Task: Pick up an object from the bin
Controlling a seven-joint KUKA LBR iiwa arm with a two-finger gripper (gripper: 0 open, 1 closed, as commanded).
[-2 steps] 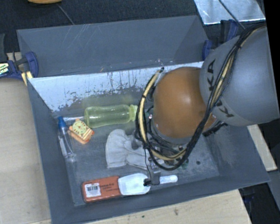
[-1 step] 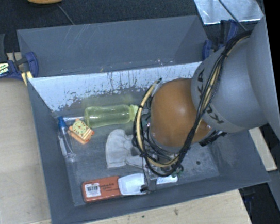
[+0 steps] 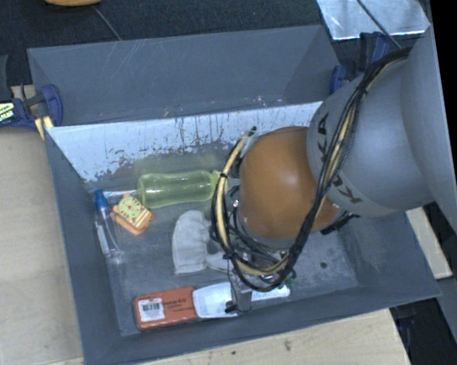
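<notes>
My gripper [image 3: 243, 297] reaches down below the orange wrist cover, near the bin's front wall. It stands at the white right end of a flat packet [image 3: 175, 306] with an orange label, which lies along the front of the bin floor. Whether it touches the packet is hidden by the cables. A crumpled pale grey wad [image 3: 190, 241] lies just up and left of the gripper, in the middle of the floor.
A pale green bottle [image 3: 176, 187] lies on its side near the back wall. A small orange block [image 3: 132, 214] and a clear tube with a blue cap [image 3: 105, 228] lie at the left. The arm and its cables cover the bin's right half.
</notes>
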